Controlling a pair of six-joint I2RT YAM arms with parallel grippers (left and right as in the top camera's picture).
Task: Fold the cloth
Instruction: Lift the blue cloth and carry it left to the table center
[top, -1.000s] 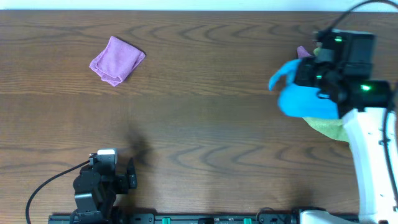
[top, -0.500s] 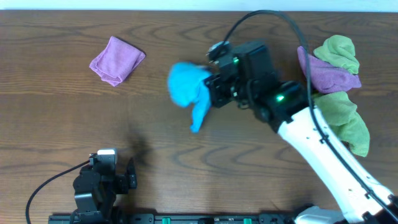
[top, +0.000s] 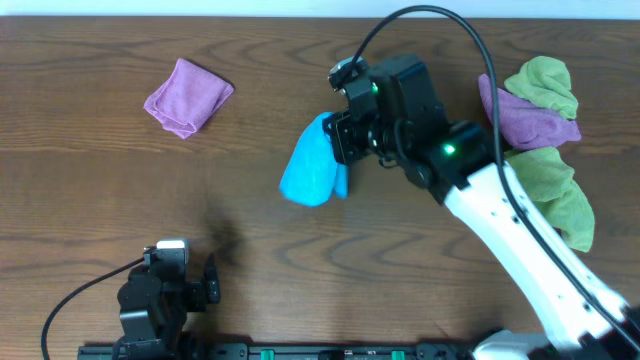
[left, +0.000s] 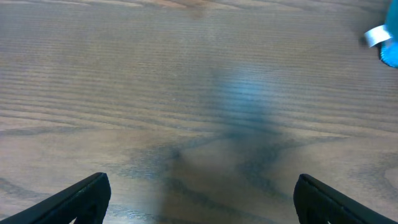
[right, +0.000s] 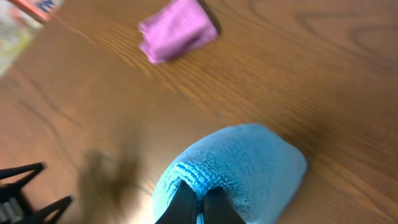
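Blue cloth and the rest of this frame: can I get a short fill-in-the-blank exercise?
The end effector pinching the blue cloth belongs to the ____ arm.
The folded cloth lying alone is ____.
The left end effector, empty, is ____ rather than shut.
The heap mixes purple and ____ cloths.
Missing words: right; purple; open; green.

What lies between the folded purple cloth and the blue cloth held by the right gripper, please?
Nothing: in the overhead view, only bare wooden table separates the folded purple cloth from the blue cloth.
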